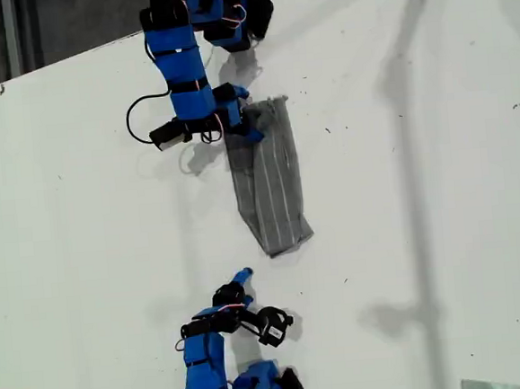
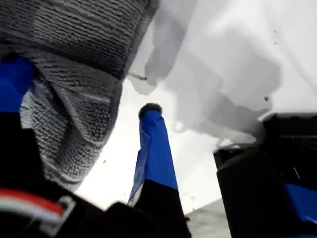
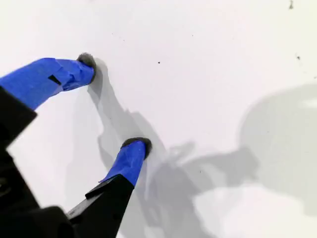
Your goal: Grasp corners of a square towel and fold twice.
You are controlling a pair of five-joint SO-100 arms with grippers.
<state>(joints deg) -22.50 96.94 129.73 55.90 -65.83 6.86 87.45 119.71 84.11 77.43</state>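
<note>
Two grippers on the table (image 1: pixel 407 237). My first gripper (image 1: pixel 248 128) sits at the far end of the towel (image 1: pixel 270 185), jaws apart w/ cloth bunched against one finger. Towel lies folded into a narrow strip mid-table. My second gripper (image 3: pixel 116 106) is spread wide over bare table, near the towel's other end, not touching.

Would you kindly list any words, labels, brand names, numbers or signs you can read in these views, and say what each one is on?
None: no readable text shows in any view.
The towel bears only pale stripes.
The table shows small dark specks, not writing.
My first hand and my second hand carry plain blue tape, unmarked.
</note>
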